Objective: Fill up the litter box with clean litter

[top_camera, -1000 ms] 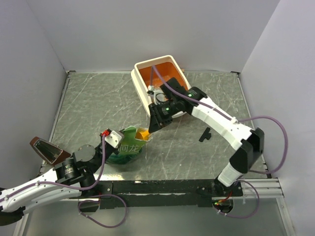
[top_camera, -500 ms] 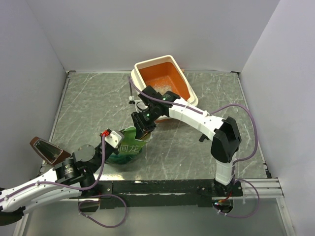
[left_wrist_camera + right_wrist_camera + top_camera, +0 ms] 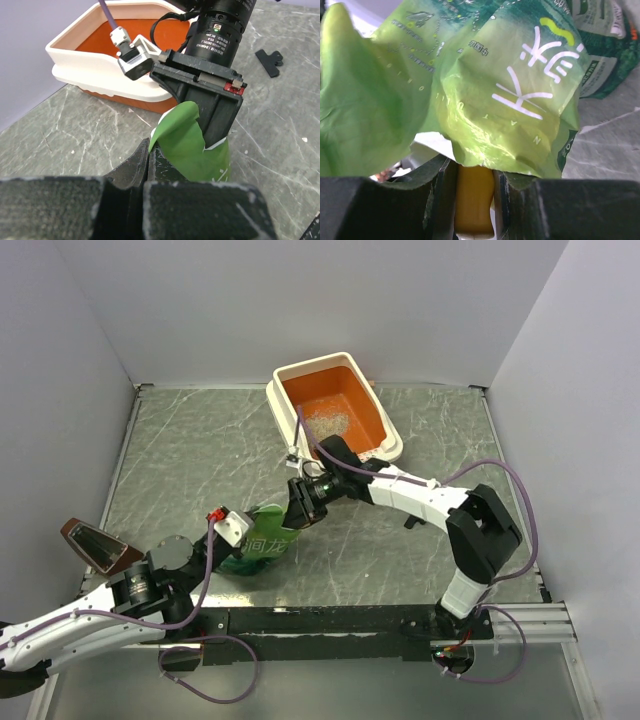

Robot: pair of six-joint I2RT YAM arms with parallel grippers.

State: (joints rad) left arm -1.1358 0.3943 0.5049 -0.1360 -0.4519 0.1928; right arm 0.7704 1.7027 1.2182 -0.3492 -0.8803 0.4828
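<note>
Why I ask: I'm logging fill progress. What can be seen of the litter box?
The litter box is a rectangular plastic tray, orange inside with a cream-white rim. It sits upright on the grey table near the far edge, turned at an angle. Only a small patch of clean litter lies on its floor; most of the orange bottom is bare. No jaws hold it. A purple cable crosses its near-left rim from above.

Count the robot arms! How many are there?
2. The left arm comes from the bottom-left corner, pinching the green bag; the right arm bends in from the bottom right, holding a yellow scoop at the bag's mouth. None seems hidden.
</note>
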